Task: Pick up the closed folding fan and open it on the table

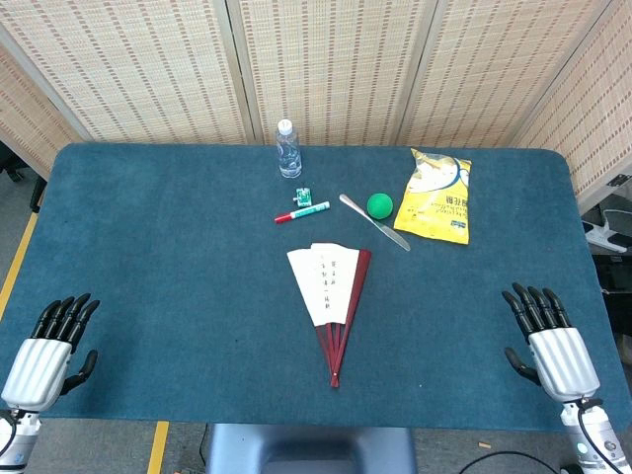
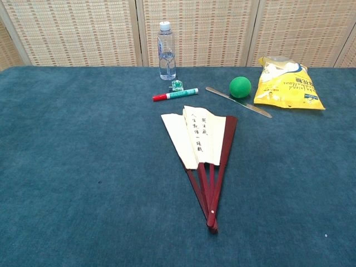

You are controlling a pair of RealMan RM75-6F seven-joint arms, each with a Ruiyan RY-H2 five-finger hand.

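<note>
Red-ribbed paper fan (image 2: 201, 146) partly spread, wedge-shaped.

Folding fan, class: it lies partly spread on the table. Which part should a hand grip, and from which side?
Probably the dark red ribs near the pivot of the folding fan, where they bunch narrow toward the robot. Come from above with the right hand: the thick outer guard lies on that side.

table (image 1: 148, 257): blue-green cloth, under both my hands
fan (image 1: 333, 291): partly spread, midway between my hands
marker (image 1: 301, 211), bottle (image 1: 288, 148), ball (image 1: 380, 204), chip bag (image 1: 436, 196): beyond the fan
</note>
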